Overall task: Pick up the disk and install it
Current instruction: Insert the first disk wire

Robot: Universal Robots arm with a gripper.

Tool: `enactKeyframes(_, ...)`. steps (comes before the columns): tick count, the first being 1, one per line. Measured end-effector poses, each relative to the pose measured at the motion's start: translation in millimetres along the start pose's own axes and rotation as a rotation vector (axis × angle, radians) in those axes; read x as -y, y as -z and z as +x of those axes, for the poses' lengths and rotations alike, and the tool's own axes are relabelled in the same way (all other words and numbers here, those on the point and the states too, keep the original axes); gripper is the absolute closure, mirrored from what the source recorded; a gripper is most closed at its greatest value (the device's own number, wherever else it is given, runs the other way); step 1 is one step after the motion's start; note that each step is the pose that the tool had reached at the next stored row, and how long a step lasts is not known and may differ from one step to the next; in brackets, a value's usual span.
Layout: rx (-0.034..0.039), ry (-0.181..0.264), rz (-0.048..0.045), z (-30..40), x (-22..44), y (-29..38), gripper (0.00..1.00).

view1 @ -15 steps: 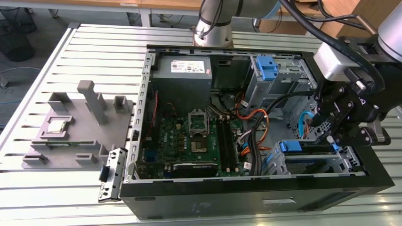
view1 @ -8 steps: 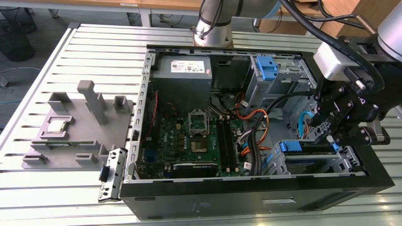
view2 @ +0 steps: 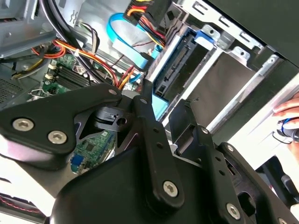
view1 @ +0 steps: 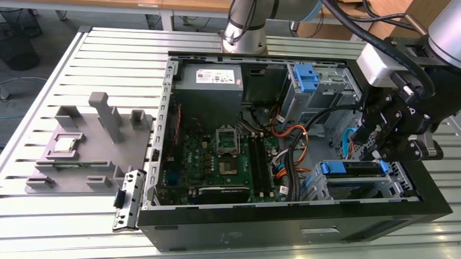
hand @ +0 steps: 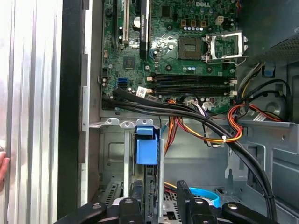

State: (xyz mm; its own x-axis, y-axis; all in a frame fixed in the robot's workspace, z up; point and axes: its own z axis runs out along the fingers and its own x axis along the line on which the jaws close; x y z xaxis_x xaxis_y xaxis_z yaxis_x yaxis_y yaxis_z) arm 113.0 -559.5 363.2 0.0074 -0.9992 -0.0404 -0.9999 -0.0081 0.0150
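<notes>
An open computer case [view1: 288, 221] lies on its side on the slotted metal bench [view1: 108, 48], taking up the half of the bench toward the exterior view's right. The disk [view1: 353, 168] sits in the lower drive cage, in the corner of the case nearest the bench's front edge on that side, with its blue rails showing along its top edge. In the second wrist view the disk [view2: 175, 65] lies slotted between the cage's metal walls, connector end outward. In the first wrist view its blue carrier [hand: 147, 147] stands edge-on below the green circuit board [hand: 187, 42].

The gripper [view1: 385, 154] hangs over that cage, just above the disk. Its black fingers [hand: 130, 207] are spread apart, one to each side of the disk's line, with nothing clamped between them.

A lone blue bracket [view1: 306, 78] sits in the upper cage toward the bench's far edge, beside the grey power supply [view1: 209, 81]. A person's hand [view2: 287, 109] rests on the bench beside the case.
</notes>
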Motion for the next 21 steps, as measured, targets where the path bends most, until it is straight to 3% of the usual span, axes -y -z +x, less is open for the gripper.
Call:
enactKeyframes(12, 0.0014, 0.000, 0.0001, -13.1, 0.2, -0.6, 0.58)
enactKeyframes(21, 0.0018, 0.000, 0.0000, -15.3, 0.2, -0.6, 0.58)
